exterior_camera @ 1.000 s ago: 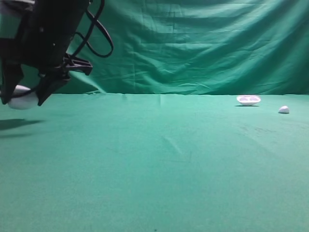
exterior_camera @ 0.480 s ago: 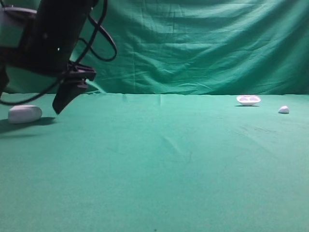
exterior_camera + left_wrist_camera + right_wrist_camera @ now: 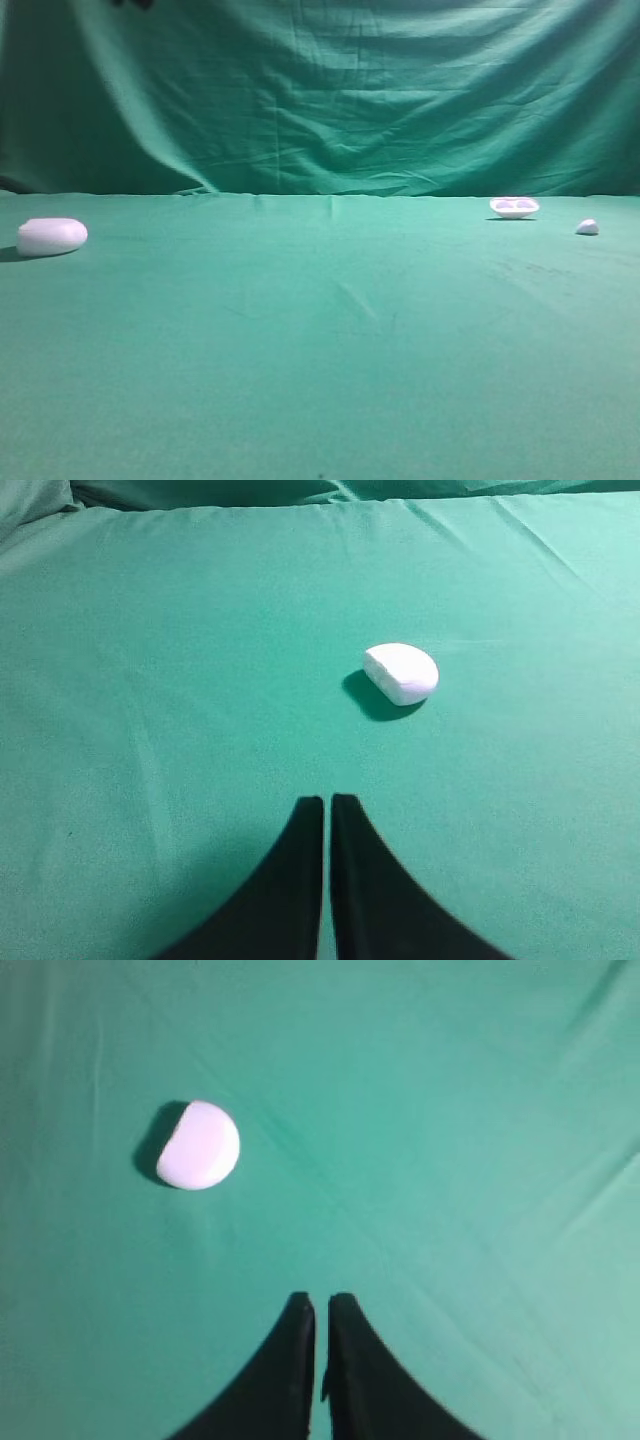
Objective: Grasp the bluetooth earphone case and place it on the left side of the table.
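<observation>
With the case [image 3: 199, 1145] lying free ahead-left of the right gripper [image 3: 320, 1310], jaws pressed together and empty, best retreat straight up.

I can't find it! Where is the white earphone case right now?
The bluetooth earphone case lies alone on the green table at the far left of the exterior high view, far across from the small white dish on the right.

One bluetooth earphone case [image 3: 52, 236] lies at the tabletop's [image 3: 320, 350] left edge. One shallow white dish [image 3: 514, 207] and one tiny white lump [image 3: 587, 227] sit near its far right corner.
</observation>
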Controlling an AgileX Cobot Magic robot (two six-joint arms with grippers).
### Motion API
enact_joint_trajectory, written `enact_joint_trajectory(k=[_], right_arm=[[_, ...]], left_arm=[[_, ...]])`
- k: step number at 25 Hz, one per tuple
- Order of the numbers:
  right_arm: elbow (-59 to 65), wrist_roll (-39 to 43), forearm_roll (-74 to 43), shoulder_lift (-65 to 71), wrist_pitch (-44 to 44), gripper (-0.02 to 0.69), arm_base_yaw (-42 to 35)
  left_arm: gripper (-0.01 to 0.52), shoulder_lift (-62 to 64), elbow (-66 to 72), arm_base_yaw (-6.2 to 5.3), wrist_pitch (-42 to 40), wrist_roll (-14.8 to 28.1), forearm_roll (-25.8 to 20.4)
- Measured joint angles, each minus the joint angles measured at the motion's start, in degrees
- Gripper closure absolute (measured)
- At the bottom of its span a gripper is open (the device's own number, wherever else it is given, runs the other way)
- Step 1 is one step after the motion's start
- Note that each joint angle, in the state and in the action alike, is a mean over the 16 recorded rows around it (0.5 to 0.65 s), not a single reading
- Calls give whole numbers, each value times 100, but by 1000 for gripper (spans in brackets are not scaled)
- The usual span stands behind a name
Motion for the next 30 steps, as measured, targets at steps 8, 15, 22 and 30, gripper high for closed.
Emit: enact_joint_trajectory(k=[8,15,22,30], right_arm=[[754,156,239,-1208,149,665,-326],[2369,148,564,-2744,88,665,-788],[4402,139,885,-4445,-511,665,-1118],[6488,147,1125,-6395,-1974,665,-1192]], left_arm=[[514,0,0,0,0,0,0],[514,0,0,0,0,0,0],[514,0,0,0,0,0,0],[514,0,0,0,0,0,0]])
